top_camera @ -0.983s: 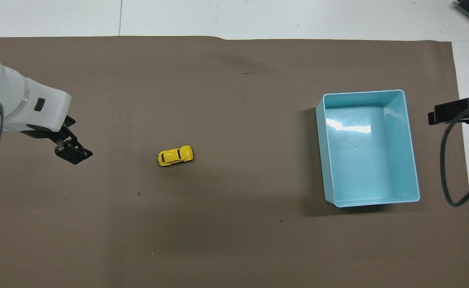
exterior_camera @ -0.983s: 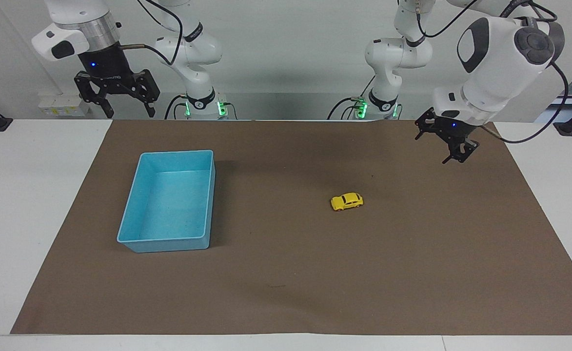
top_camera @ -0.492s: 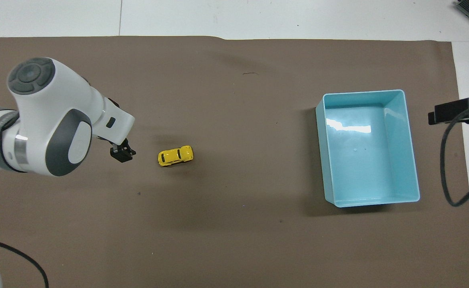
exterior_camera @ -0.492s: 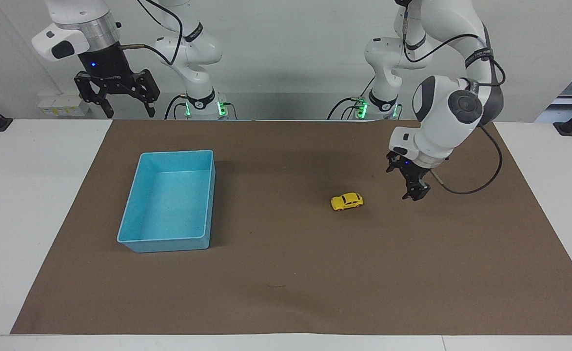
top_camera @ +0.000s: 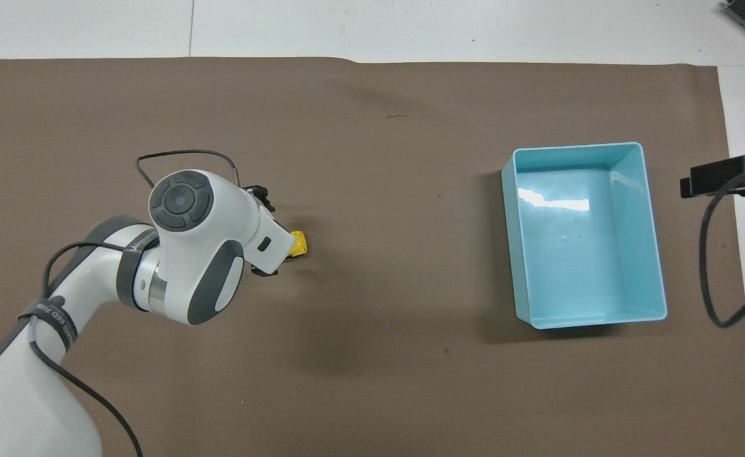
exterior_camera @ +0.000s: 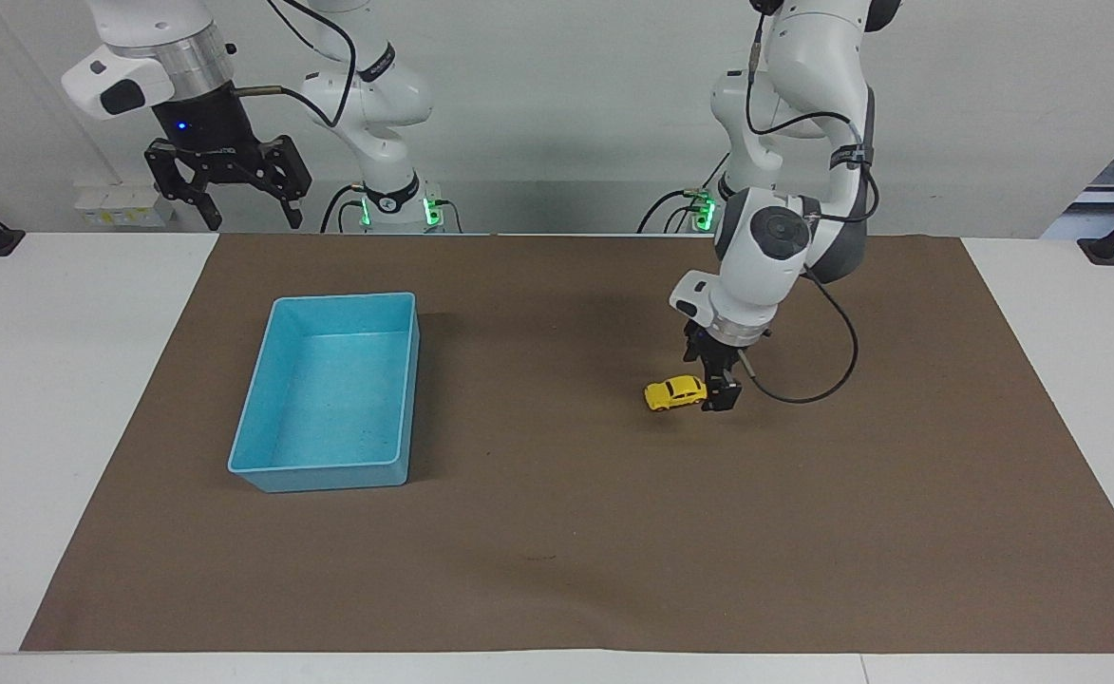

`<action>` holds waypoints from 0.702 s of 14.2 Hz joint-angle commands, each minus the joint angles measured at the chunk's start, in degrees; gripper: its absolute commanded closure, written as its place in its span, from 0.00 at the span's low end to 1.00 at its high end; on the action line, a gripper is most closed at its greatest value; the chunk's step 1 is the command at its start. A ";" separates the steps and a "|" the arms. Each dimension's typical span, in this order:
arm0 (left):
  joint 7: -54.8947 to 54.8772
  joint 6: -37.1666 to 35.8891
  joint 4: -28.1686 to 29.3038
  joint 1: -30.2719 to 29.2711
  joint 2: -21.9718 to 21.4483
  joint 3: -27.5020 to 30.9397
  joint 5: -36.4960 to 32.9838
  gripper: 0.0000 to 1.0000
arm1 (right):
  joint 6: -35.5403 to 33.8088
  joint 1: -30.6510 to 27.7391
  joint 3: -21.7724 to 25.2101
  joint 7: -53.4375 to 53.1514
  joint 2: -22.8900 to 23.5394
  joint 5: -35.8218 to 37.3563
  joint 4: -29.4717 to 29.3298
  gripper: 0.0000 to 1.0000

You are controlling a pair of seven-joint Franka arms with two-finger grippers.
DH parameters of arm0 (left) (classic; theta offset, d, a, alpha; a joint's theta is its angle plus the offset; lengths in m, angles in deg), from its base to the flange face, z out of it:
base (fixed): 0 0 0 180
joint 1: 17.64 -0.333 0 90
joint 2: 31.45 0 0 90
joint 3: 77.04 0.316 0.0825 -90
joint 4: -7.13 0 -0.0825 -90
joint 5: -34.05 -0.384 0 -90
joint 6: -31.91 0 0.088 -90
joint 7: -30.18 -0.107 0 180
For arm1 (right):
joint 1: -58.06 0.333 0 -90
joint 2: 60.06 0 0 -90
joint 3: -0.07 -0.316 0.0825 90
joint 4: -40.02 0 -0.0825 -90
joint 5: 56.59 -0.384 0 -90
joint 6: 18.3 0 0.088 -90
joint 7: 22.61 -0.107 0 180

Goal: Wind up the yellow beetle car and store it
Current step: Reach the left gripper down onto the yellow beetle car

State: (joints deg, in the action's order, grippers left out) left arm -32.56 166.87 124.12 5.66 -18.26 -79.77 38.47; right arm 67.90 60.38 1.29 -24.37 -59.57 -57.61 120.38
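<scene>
The yellow beetle car (exterior_camera: pixel 675 392) stands on the brown mat, between the two arms' ends and a little toward the left arm's. My left gripper (exterior_camera: pixel 714 384) has come down low to the mat, right beside the car's end that faces the left arm's end of the table. Its fingers are open, and I cannot tell if they touch the car. In the overhead view the left wrist covers most of the car (top_camera: pixel 299 244). My right gripper (exterior_camera: pixel 253 218) waits open, high over the table edge by its base.
An empty light blue bin (exterior_camera: pixel 338 472) (top_camera: pixel 588 254) stands on the mat toward the right arm's end. The brown mat (exterior_camera: pixel 557 551) covers most of the white table. A cable (exterior_camera: pixel 808 394) loops from the left wrist.
My left arm has swung in from over the mat's end and dropped down to the car. The car has not moved. The right arm has stayed still.
</scene>
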 commanded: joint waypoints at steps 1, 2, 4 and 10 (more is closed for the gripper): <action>-0.01 6.96 5.77 1.57 -0.89 1.24 0.50 0.00 | -0.33 -0.83 -0.42 1.41 -1.02 -0.82 1.12 0.00; 0.08 9.68 7.70 1.92 -1.23 1.24 0.50 0.00 | -0.24 -0.83 -0.42 1.41 -1.02 -0.74 1.12 0.00; 0.51 11.46 9.13 1.92 -1.59 1.24 0.50 0.00 | -0.24 -0.83 -0.42 1.41 -1.02 -0.74 1.12 0.00; 3.33 11.12 8.87 2.71 -1.59 1.41 0.50 0.04 | -0.24 -0.83 -0.42 1.41 -1.02 -0.74 1.12 0.00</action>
State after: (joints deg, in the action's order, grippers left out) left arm -30.48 177.09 131.53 6.27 -18.25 -79.73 38.47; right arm 67.89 60.38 1.29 -24.37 -59.57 -57.61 120.38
